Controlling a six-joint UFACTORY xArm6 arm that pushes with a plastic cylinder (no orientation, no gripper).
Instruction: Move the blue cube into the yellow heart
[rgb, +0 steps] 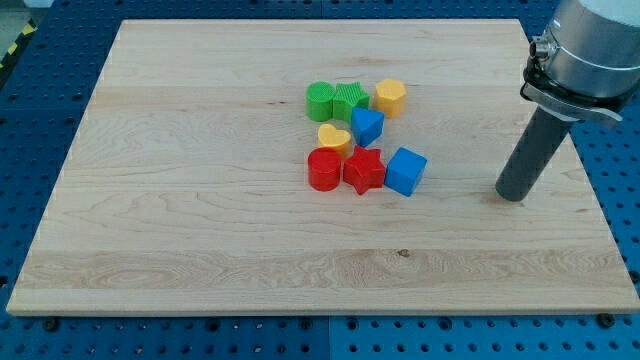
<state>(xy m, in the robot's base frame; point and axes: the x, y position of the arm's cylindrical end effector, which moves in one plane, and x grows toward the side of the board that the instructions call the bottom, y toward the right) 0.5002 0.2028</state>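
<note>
The blue cube sits at the right end of the cluster near the middle of the surface, touching the red star on its left. The yellow heart lies up-left of it, beyond the star, above the red cylinder and beside a second blue block. Higher up stand two green blocks and a yellow block. The surface is pale wood on a blue perforated base. There is no claw, only a rod; my tip rests well right of the cube, holding nothing.
</note>
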